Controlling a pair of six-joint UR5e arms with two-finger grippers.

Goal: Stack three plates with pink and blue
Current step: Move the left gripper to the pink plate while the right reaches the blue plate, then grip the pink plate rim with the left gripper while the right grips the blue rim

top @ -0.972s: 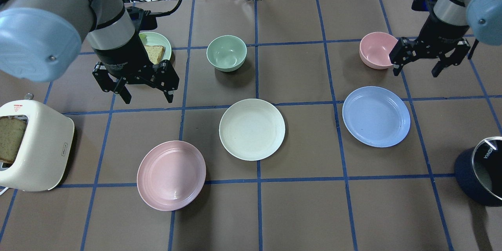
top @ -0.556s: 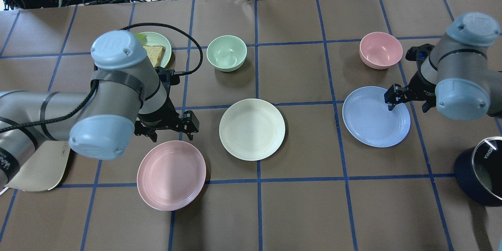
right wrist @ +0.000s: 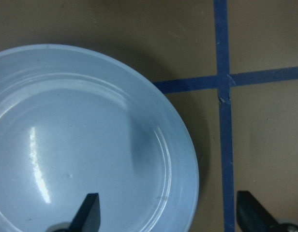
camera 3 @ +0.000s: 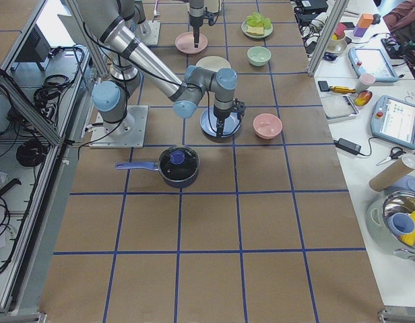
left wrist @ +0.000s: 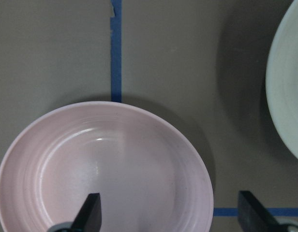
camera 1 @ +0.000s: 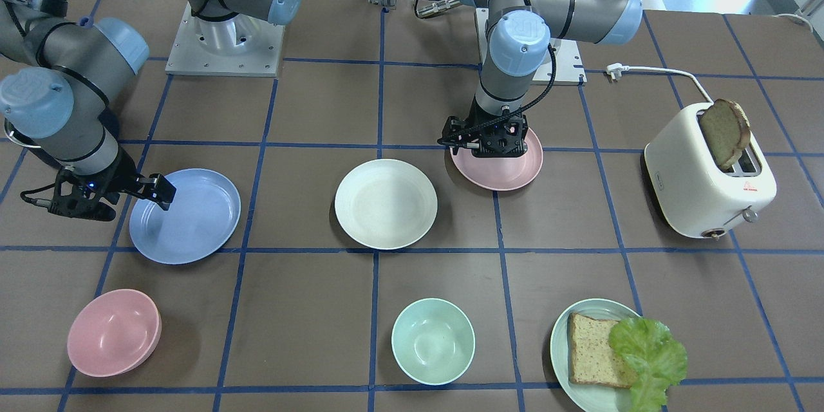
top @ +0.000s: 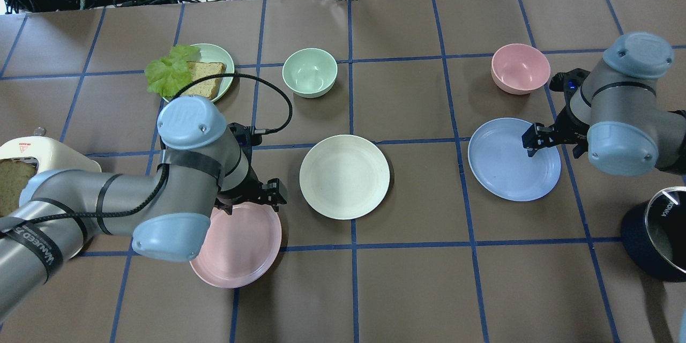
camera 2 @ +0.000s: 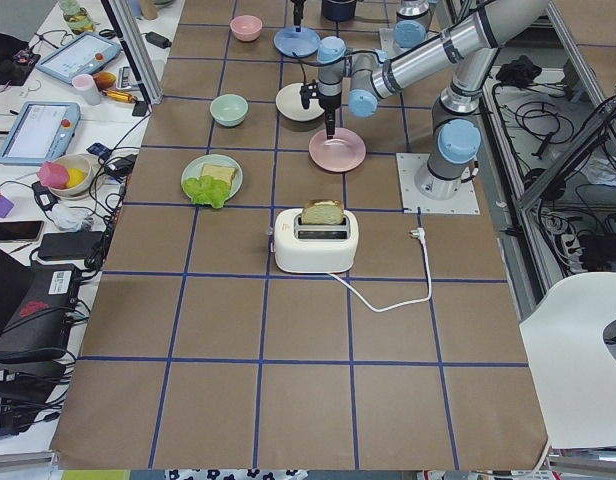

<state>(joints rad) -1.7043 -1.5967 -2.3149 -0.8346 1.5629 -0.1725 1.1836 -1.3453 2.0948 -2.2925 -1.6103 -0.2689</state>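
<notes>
left gripper (top: pixel 249 202) spread wide, astride rim of pink plate (top: pixel 236 252), left of centre toward robot-side edge; white plate (top: pixel 344 177) at centre; right gripper (top: pixel 552 146) spread wide, astride rim of blue plate (top: pixel 506 171), toward right edge; three plates well apart, none stacked

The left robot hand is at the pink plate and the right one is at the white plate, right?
No. The right gripper is at the blue plate, as the right wrist view shows; the left gripper is at the pink plate.
</notes>
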